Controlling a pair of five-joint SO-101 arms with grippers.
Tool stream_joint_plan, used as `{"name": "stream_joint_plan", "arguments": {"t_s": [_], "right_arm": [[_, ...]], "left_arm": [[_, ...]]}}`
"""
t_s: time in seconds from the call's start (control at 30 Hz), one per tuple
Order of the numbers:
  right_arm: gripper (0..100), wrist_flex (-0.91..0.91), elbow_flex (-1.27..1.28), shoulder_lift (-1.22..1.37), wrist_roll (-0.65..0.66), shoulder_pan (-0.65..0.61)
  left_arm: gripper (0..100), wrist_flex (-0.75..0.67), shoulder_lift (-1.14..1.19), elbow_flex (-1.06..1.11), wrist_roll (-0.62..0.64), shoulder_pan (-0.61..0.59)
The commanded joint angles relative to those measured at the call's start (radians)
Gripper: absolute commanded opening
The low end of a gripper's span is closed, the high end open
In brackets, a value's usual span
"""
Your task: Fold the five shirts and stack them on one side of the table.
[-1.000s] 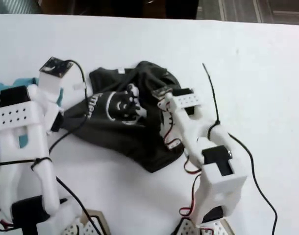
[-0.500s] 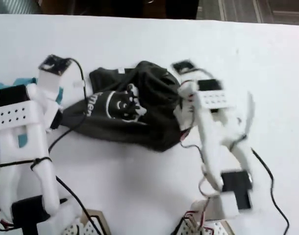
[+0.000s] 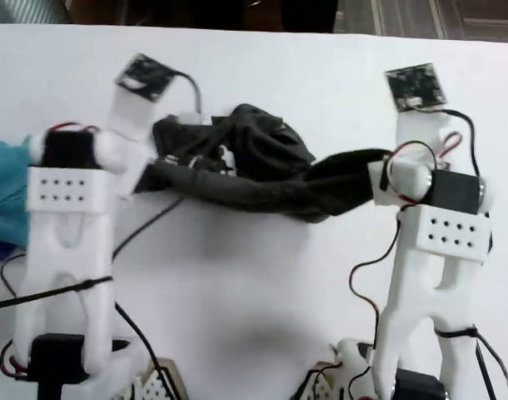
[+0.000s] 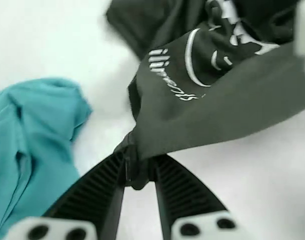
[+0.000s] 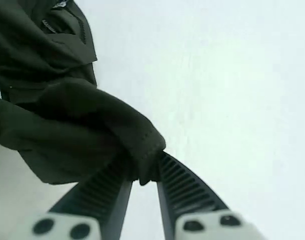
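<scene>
You get one print: white lettering (image 4: 168, 75) on the black shirt (image 4: 232, 112), seen in the left wrist view. It runs slanted beside a white curved graphic (image 4: 192, 57) on the same cloth. The letters are smeared and tilted, so you can't read them surely.

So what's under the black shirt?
White table shows below the black shirt, held by the left gripper and right gripper. What its bunched middle covers is hidden. The teal shirt lies beside it.

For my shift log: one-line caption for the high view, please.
Both arms' jaws pinch the black shirt, stretched between them over the table; teal shirt lies beside it.
</scene>
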Motion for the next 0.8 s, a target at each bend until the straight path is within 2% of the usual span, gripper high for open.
{"name": "stream_joint_plan", "arguments": {"t_s": [0.0, 0.13, 0.37, 0.53, 0.77], "right_arm": [[2.0, -0.019, 0.031, -0.051, 0.0, 0.047], [2.0, 0.104, 0.104, -0.051, 0.008, 0.045], [2.0, 0.28, 0.192, -0.053, 0.015, 0.044], [2.0, 0.369, 0.275, -0.053, 0.166, -0.021], [2.0, 0.366, 0.35, -0.053, 0.33, -0.067]], "left_arm": [[2, -0.044, -0.035, 0.033, 0.012, 0.061], [2, -0.112, -0.035, 0.165, 0.006, 0.058], [2, -0.207, -0.038, 0.328, 0.006, -0.02], [2, -0.213, -0.041, 0.334, 0.005, -0.094], [2, -0.207, -0.043, 0.341, 0.005, -0.175]]}}
